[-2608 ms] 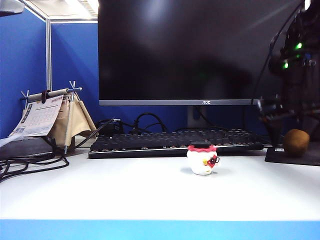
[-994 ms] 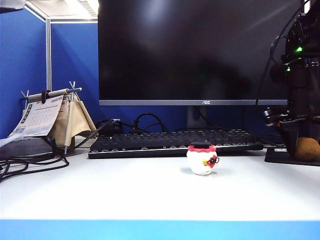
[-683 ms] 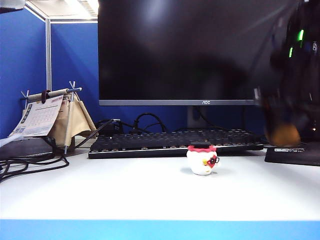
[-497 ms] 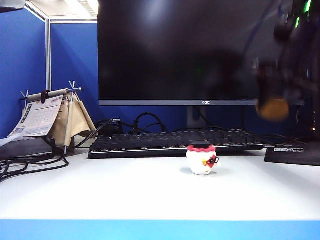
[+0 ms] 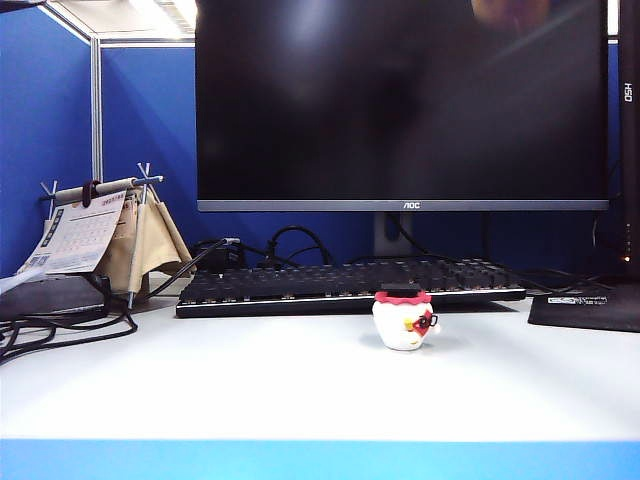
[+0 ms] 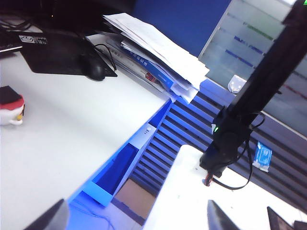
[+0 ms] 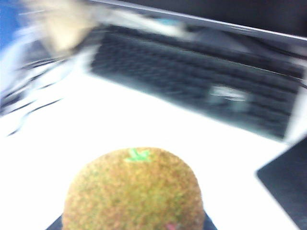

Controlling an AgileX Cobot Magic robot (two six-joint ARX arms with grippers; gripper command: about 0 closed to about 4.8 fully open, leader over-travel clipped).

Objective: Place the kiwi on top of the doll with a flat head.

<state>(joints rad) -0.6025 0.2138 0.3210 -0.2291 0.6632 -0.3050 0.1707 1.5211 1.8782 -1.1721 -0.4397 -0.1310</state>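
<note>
Brown fuzz fills our right gripper (image 7: 134,225), clamped on the kiwi (image 7: 133,189); left gripper (image 6: 134,218) gapes wide. Doll (image 5: 403,320), six o'clock off the monitor (image 5: 400,100): that narrow black top could roll the fruit off.

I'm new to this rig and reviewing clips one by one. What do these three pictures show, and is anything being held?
This is a robot with two arms, each ending in a two-finger hand. One picture comes from a fixed camera facing the white desk; the other two come from cameras on the wrists. On the desk stand a small white doll with a flat black top and red collar, a black keyboard and a dark monitor. The right hand holds a brown fuzzy kiwi in the air. The left hand is open and empty.
</note>
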